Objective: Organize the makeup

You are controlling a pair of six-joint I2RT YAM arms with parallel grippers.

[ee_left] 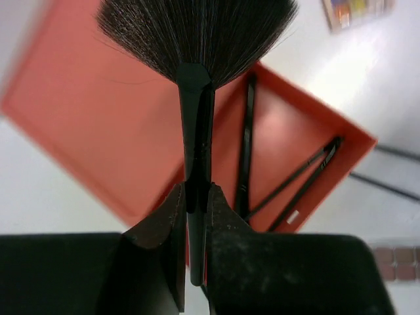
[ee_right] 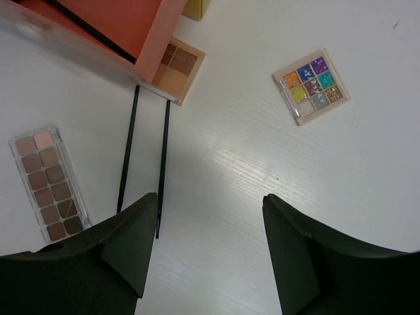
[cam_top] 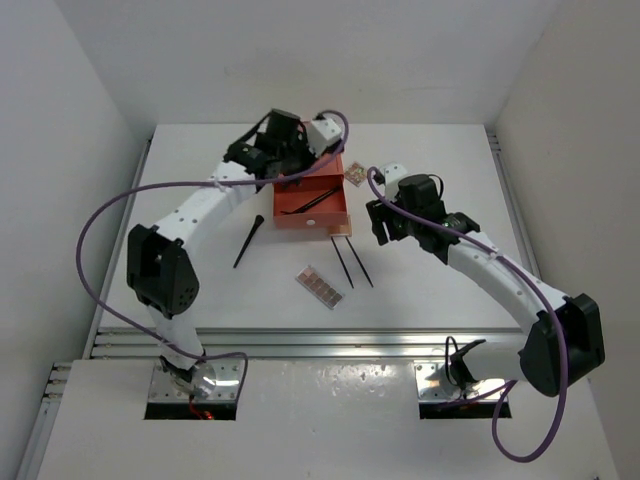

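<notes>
My left gripper [ee_left: 197,193] is shut on the dark handle of a fan brush [ee_left: 197,39] and holds it above the orange-red drawer box [ee_left: 98,111], where several thin dark sticks [ee_left: 246,151] lie. In the top view this gripper [cam_top: 288,170] is over the box's far end [cam_top: 340,195]. My right gripper [ee_right: 210,200] is open and empty above bare table, right of two loose dark sticks [ee_right: 128,151]. A long pinkish-brown palette [ee_right: 49,184], a square brown palette [ee_right: 174,71] against the box and a colourful square palette [ee_right: 311,86] lie on the table.
Another dark brush [cam_top: 248,240] lies on the table left of the box. The two sticks [cam_top: 350,262] and long palette [cam_top: 320,287] lie in front of the box. A yellow part [ee_right: 195,8] shows beside the box. White walls surround the table.
</notes>
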